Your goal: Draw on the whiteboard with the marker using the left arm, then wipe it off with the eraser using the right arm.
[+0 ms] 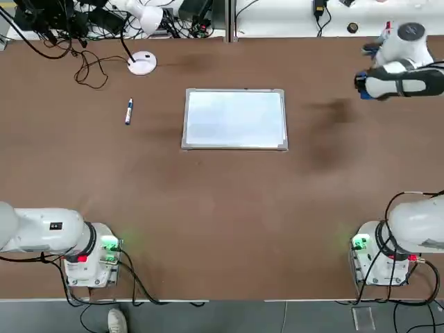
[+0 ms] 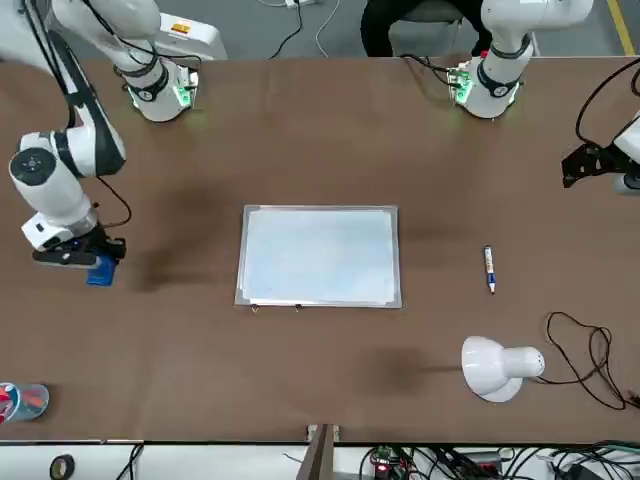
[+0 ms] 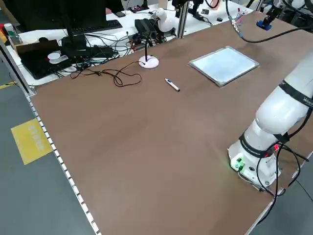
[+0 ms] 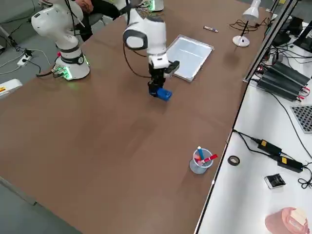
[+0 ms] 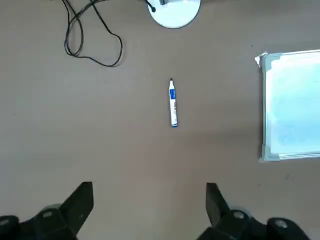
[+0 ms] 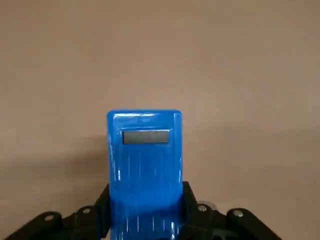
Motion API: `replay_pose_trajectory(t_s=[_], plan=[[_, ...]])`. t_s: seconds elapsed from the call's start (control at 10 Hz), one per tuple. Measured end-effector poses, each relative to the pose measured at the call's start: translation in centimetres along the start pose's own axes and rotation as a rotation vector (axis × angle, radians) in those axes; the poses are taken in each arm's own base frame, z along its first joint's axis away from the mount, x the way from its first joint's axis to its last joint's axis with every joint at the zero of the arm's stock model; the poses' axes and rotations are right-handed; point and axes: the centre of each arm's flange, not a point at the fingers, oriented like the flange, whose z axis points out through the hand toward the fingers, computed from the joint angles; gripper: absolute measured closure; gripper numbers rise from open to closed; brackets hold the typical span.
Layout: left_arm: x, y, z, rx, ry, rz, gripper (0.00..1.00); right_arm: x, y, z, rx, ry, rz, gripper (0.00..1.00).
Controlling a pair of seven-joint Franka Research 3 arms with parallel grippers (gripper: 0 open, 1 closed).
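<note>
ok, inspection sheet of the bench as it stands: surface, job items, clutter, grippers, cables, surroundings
Surface: brown table, no spills seen.
Job items: whiteboard central, looks blank; marker lying apart on the left arm's side; eraser in right gripper.
Clutter: lamp; cup of pens near edge; tape roll.
Grippers: left gripper jaws open, empty, above table; right gripper shut on eraser, off to the board's side.
Cables: black loop by lamp.
Surroundings: a shoe below table edge.
</note>
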Motion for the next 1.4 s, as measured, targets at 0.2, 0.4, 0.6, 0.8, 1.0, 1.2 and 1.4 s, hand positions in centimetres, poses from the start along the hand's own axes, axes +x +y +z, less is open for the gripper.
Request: replay_pose_trajectory(t_s=[0.2,0.4,0.6,0.8,1.0,1.2,1.4], plan=[[0.1,0.0,0.1,0.000,-0.003,0.000,0.00,-1.1,1.5,1.8,0.015,0.002,0.031,0.44],[0.1,0.0,0.2,0.000,-0.003,0.000,0.00,-1.8,2.0,4.0,0.038,0.003,0.046,0.44],[0.1,0.0,0.2,0.000,-0.003,0.000,0.00,-2.6,1.7,7.0,0.071,0.007,0.045,0.44],[0.1,0.0,0.2,0.000,-0.002,0.000,0.00,-3.5,1.6,9.7,0.092,-0.004,0.049,0.44],[0.1,0.0,0.1,0.000,-0.001,0.000,0.00,-3.7,1.7,10.8,0.096,-0.013,0.052,0.44],[0.1,0.0,0.1,0.000,0.001,0.000,0.00,-3.5,1.7,10.7,0.096,-0.008,0.053,0.44],[0.1,0.0,0.0,0.000,0.002,0.000,0.00,-3.3,1.7,10.6,0.096,-0.005,0.053,0.44]])
